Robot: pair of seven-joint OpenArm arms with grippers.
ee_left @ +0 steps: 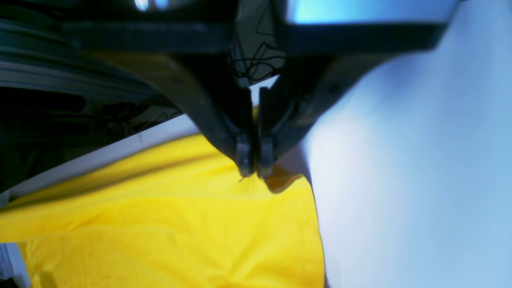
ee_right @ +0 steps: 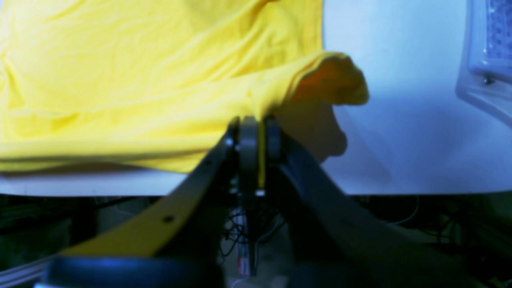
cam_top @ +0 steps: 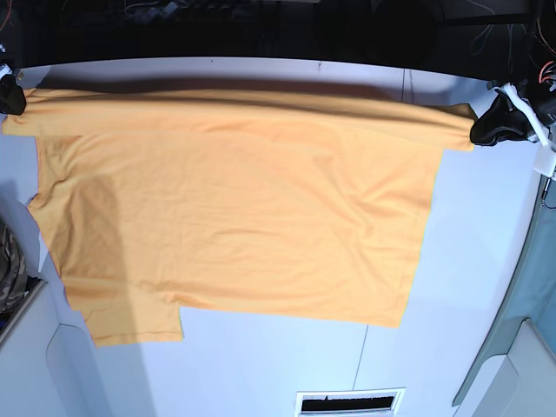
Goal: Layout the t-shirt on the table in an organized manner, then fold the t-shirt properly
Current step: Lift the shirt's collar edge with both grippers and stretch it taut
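The t-shirt point(cam_top: 234, 200) is spread across the table point(cam_top: 469, 261), plain side up w/ no lettering showing, and takes up most of the width from the base view. Its far edge is pulled into a taut straight line btwn the two grippers, w/ a dark shadow band on the tabletop just behind that edge. The left gripper point(ee_left: 255, 170) is at the far right corner in the base view, jaws pinched tight on the cloth; from the wrist cam the tips meet w/ yellow fabric caught btwn them and a small flap of hem curling out beside them. The right gripper point(ee_right: 256, 132) is at the far left corner, mostly cut off by the frame edge in the base view; its wrist cam shows it clamped on the shirt too, a thin strip of yellow running down btwn the closed jaws and a sleeve opening flaring out just to one side. The rest of the shirt lies on the table w/ soft wrinkles, one sleeve sticking out at the near left. Near the front edge of the table there's a white slotted vent point(cam_top: 349, 401), apart from the cloth.
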